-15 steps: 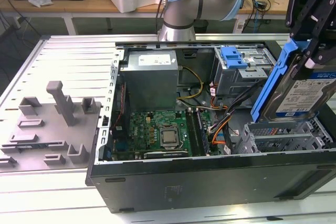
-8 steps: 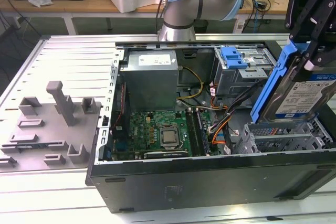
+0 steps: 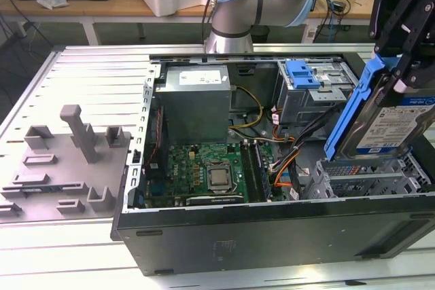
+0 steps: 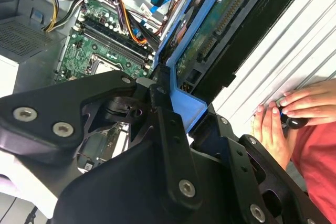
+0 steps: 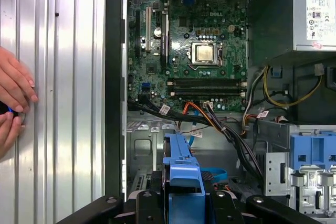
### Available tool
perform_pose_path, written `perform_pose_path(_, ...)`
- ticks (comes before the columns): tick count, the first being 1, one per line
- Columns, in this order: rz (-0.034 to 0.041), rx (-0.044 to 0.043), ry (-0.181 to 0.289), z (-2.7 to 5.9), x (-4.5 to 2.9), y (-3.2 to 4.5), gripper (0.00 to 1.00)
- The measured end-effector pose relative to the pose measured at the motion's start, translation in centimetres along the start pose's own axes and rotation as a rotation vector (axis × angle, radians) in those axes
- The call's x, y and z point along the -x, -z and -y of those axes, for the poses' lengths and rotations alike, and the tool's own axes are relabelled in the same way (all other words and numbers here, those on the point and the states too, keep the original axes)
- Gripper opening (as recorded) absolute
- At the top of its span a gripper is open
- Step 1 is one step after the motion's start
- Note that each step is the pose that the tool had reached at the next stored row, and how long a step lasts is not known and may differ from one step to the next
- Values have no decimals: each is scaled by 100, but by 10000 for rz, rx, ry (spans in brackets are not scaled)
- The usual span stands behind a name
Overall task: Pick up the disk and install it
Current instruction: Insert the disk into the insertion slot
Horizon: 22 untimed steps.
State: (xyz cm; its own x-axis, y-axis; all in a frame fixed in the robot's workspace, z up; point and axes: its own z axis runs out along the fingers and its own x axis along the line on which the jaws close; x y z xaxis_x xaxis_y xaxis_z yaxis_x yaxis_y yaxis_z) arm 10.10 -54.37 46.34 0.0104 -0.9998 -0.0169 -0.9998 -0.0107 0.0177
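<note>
One open computer case (image 3: 272, 236) lay on its side. One disk (image 3: 386, 127) hung above the case's drive cage (image 3: 367, 181), long axis steeply tilted, lower end toward the cage. One gripper (image 3: 402, 73) was clamped on its upper end.

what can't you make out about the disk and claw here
1. Right side of the disk, exterior view: cut off by the picture's right edge.
2. The claw, exterior view: cut off by the picture's right edge.
3. Black object under the hand, second wrist view: mostly covered by it.
</note>
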Motion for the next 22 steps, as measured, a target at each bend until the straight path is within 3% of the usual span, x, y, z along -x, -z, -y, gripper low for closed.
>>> perform_pose_path(22,1,0,0,1,-42,-45,37)
